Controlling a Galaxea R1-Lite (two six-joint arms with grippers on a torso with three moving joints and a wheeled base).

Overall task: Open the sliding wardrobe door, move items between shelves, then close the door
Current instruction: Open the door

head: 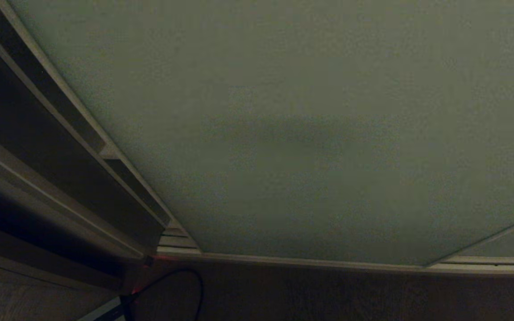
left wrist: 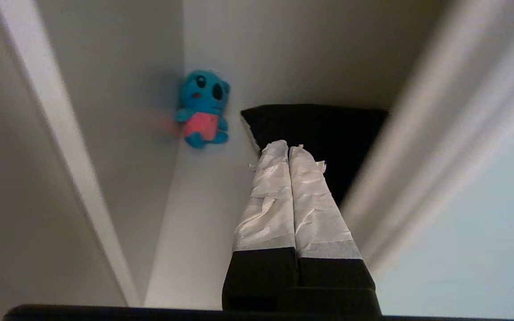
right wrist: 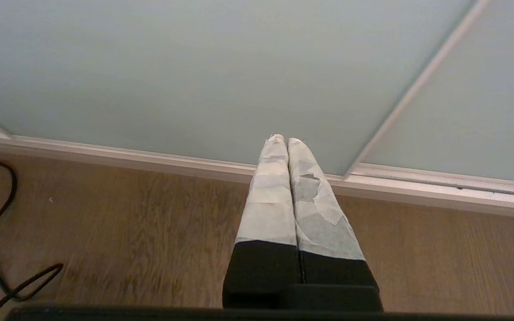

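- Dim wardrobe front fills the head view: the sliding wardrobe door [head: 310, 133] spans nearly the whole picture, its lower edge on the floor rails [head: 310, 263], with a dark opening and the stepped frame at the robot's left. A black cable [head: 185, 285] loops on the wood floor [head: 328, 298] near that corner.
- Neither arm shows in the head view, so the head camera cannot watch the working hand.
- Left gripper [left wrist: 289, 149] reaches into the open bay, jaws pressed together on nothing, tips over the near edge of a black item [left wrist: 328, 133] lying on the shelf [left wrist: 203, 214]. Its pattern cannot be made out.
- A blue plush toy [left wrist: 203, 109] in a pink top sits in the back corner, apart from the black item.
- The door's pale frame edge [left wrist: 417, 147] runs just beside the left gripper.
- Right gripper [right wrist: 287, 141] hangs over the floor before the closed panels, jaws together, empty and idle.
- Risks, as I judge them:
  - Shut jaws cannot take the item; driven forward, they would only push it deeper.
  - A sideways swing could knock the wrist against the frame edge.
  - A soft, flat item may sag or slip from a pinch at one edge.
  - The cable could snag if the base drives.
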